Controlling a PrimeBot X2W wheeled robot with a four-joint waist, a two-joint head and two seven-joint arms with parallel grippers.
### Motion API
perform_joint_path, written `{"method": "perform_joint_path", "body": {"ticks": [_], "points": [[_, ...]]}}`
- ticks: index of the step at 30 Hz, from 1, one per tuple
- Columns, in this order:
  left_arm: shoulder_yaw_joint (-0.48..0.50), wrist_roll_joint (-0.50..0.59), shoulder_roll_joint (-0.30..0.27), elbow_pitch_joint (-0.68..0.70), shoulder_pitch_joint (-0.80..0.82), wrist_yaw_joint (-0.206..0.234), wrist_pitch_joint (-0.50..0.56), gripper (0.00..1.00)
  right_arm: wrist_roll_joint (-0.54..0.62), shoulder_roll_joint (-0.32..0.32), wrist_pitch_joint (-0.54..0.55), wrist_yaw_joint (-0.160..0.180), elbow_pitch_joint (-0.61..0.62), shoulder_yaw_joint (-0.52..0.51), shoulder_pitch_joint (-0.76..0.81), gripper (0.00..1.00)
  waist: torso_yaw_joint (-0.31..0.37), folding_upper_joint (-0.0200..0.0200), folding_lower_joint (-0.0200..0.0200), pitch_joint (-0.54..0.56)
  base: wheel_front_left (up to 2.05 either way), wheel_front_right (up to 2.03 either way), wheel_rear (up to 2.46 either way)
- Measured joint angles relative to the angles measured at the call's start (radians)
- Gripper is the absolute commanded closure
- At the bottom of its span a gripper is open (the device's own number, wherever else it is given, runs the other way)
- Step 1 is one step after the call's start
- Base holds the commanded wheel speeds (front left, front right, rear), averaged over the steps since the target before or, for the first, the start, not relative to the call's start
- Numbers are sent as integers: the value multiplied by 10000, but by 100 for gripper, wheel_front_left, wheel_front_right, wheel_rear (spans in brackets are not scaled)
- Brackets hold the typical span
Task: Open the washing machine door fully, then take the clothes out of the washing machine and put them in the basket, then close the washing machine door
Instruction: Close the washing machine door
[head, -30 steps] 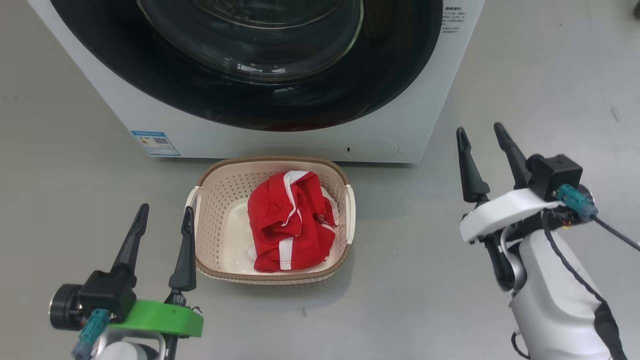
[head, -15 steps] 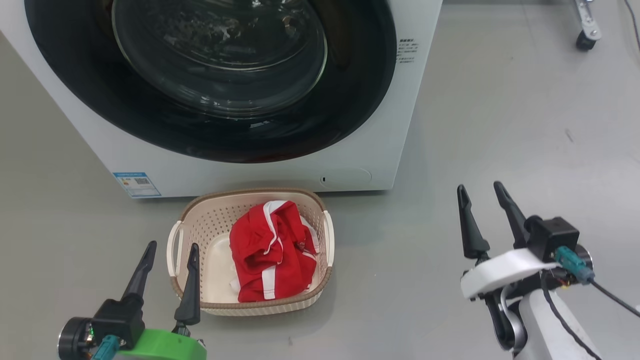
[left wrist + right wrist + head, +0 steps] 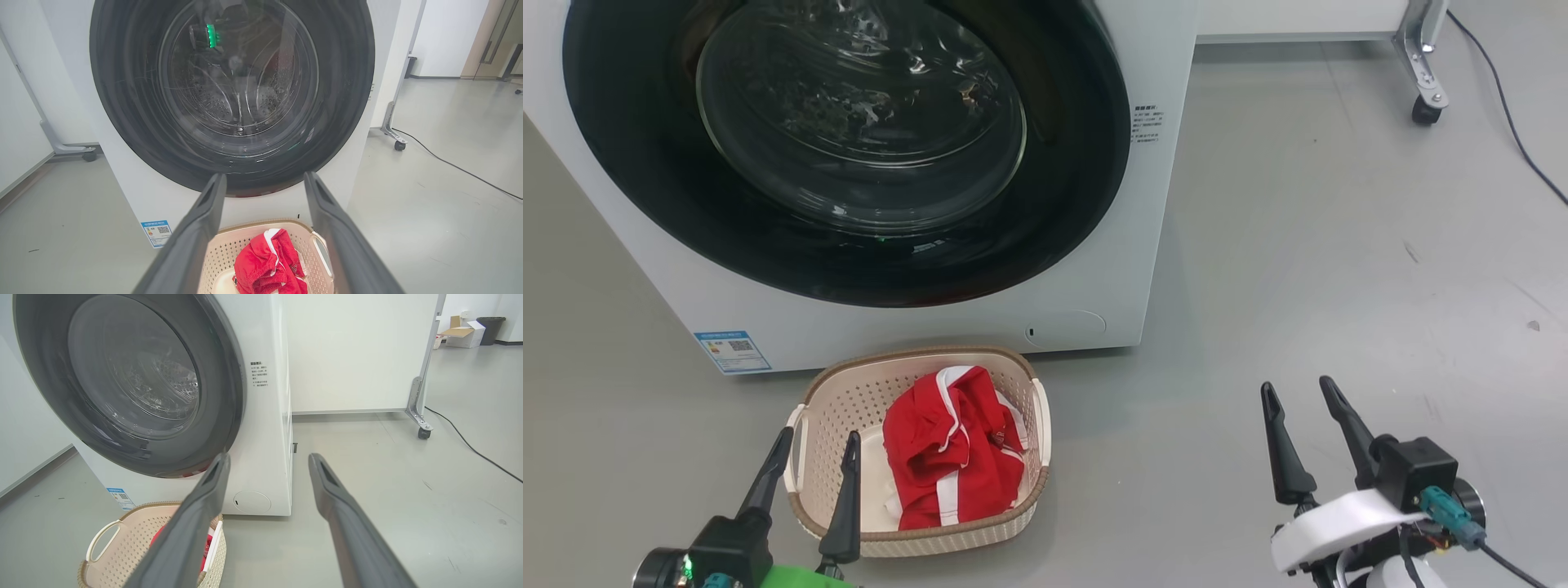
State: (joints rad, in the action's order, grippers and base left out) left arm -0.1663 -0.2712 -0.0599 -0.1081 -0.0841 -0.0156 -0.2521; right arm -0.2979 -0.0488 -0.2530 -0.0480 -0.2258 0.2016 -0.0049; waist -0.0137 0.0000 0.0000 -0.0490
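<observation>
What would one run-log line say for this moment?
door: shut | clothes: in basket | left end effector: open, empty | right end effector: open, empty

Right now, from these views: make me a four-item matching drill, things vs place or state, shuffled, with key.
Things:
1. washing machine door
2. clothes
3. basket
4. right gripper

Place or state:
A. open and empty, above bare floor
B. standing in front of the washing machine
C. shut
D. heaped in the basket

Pairs: 1-C, 2-D, 3-B, 4-A
</observation>
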Motion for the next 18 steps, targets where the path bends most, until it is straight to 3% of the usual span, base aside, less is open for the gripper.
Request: {"method": "perform_joint_path", "body": {"ticks": [18], "points": [[-40,2,-2,79,-231,0,15,0,0,36,0,259,635,105,775,0,103,0,0,180,0,0,0]]}}
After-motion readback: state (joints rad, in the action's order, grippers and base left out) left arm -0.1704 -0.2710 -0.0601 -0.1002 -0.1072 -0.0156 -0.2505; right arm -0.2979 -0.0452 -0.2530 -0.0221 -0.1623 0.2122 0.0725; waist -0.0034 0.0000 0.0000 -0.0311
